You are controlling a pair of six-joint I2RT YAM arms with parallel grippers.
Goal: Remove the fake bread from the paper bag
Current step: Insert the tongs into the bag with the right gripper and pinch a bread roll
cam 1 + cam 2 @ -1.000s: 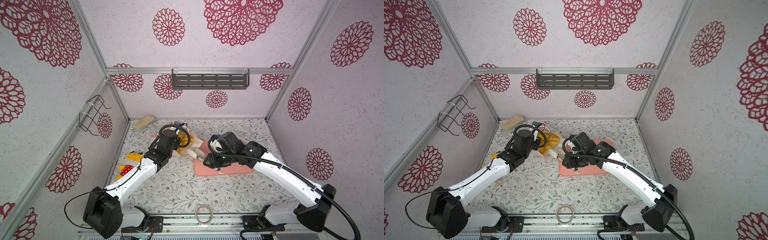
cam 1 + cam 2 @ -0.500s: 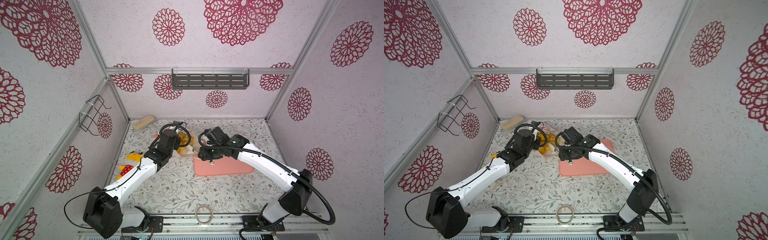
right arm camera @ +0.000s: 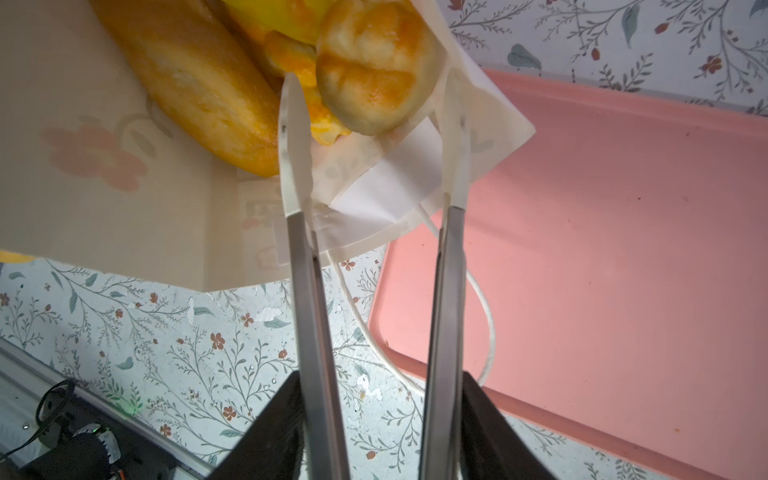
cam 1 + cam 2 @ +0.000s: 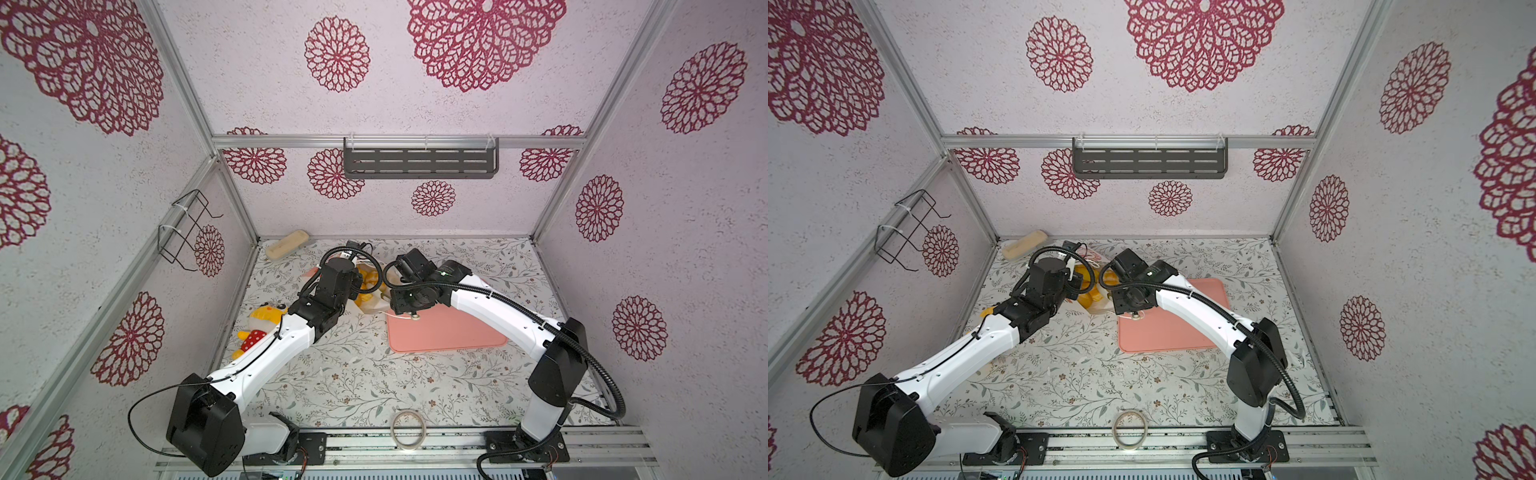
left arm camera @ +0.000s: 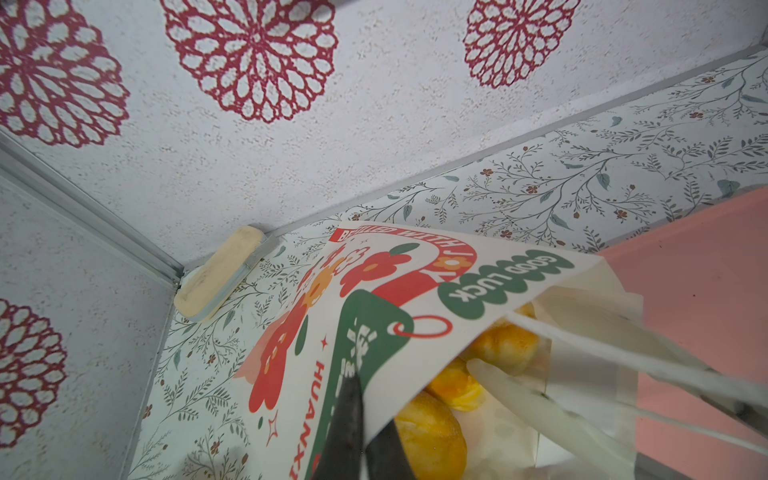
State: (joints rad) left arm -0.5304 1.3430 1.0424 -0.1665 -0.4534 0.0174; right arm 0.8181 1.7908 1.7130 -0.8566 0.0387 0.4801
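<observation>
White rough-textured walls (image 4: 257, 104) printed with dark red lace-like flower medallions (image 4: 337, 54) close in three sides, joined by aluminium frame bars (image 4: 291, 141). A dark grey slotted metal shelf (image 4: 419, 163) hangs on the back wall under the crossbar; a black wire rack (image 4: 183, 230) hangs on the left wall. The worktop (image 4: 353, 374) wears a pale sheet of grey-green leafy sprigs. An aluminium rail (image 4: 457, 442) runs along its front edge. Light is even.

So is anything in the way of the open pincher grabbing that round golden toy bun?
Nothing visible is. The right gripper stands open, one clear fingertip on each side of the round golden toy bun, at the mouth of the white paper bag. The left gripper pinches the bag's printed wall up.
</observation>
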